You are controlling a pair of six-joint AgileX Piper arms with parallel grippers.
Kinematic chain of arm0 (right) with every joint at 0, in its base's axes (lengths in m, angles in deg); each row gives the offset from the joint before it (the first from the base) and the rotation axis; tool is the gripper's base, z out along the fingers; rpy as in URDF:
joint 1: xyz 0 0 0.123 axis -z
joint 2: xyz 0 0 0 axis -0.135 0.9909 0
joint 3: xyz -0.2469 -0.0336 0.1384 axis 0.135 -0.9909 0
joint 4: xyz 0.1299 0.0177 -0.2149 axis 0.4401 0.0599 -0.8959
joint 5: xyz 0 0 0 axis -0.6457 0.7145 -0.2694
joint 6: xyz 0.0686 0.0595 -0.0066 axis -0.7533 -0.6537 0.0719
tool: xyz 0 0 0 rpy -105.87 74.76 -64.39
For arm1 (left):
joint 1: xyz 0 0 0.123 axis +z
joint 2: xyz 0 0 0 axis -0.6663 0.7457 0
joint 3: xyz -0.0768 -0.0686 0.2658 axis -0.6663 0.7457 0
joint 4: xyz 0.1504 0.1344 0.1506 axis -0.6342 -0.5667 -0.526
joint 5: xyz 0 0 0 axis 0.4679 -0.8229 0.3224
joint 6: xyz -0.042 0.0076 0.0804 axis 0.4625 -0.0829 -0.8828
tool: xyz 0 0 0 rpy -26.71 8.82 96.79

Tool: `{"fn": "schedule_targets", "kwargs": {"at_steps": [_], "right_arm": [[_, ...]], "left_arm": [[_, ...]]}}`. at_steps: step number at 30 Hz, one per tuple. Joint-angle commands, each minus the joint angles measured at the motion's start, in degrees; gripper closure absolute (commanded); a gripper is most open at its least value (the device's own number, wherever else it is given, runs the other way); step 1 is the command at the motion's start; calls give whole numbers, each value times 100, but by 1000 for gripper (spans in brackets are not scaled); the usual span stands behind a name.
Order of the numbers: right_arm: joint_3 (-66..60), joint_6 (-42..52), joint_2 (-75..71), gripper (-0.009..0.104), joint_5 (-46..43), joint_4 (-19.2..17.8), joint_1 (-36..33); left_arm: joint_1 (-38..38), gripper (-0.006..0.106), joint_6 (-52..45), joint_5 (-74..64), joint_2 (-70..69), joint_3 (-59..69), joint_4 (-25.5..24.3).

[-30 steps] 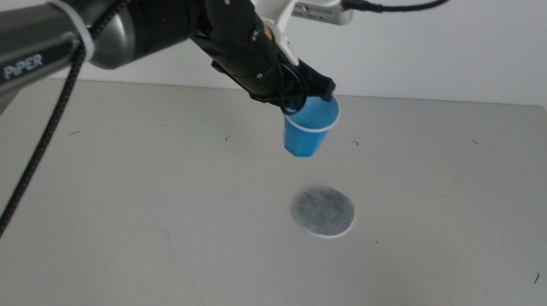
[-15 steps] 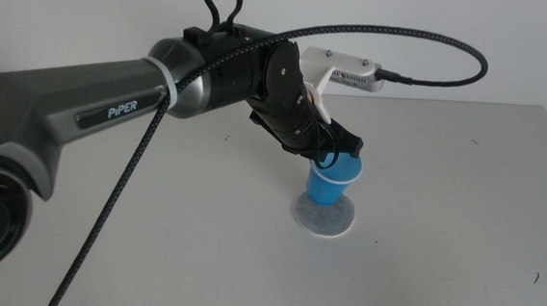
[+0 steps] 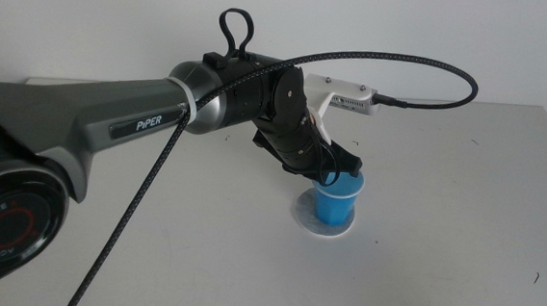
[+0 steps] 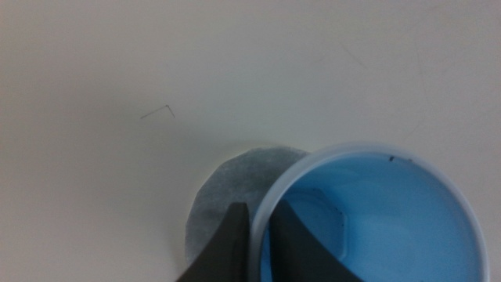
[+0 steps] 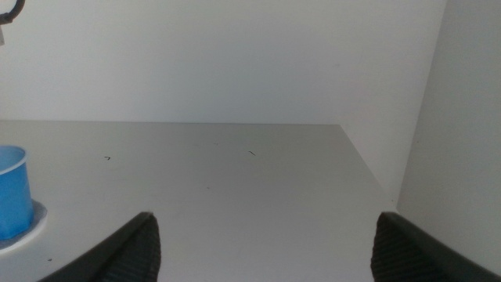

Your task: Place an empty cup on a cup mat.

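Observation:
The blue cup [image 3: 336, 204] stands upright on the grey cup mat [image 3: 309, 219] at the table's middle right. My left gripper [image 3: 335, 170] reaches in from the left and has begun to open at the cup's rim, one jaw inside and one outside. The left wrist view shows the cup [image 4: 391, 219] empty and blue inside, the mat [image 4: 227, 196] under it and my left gripper [image 4: 263, 235] at the white rim. The right wrist view shows the cup [image 5: 13, 192] on the mat [image 5: 23, 231] at its edge. My right gripper [image 5: 262, 235] is open and empty, away from them.
The grey table [image 3: 199, 254] has small dark marks. A white wall rises behind it. The left arm's black cable [image 3: 425, 62] loops above the cup. The table's right edge [image 5: 364, 168] shows in the right wrist view.
My left gripper has lowered the cup from above the table down onto the mat. Its jaws have begun to open at the rim.

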Motion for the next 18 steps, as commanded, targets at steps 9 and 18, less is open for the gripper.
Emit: {"fn": "schedule_targets", "kwargs": {"at_steps": [9, 18], "right_arm": [[66, 49, -110, 1, -446, -52, -11], [66, 49, -110, 1, -446, -52, -11]], "left_arm": [[-9, 9, -150, 160, -634, -175, -64], [294, -5, -617, -134, -1743, -175, 160]]}}
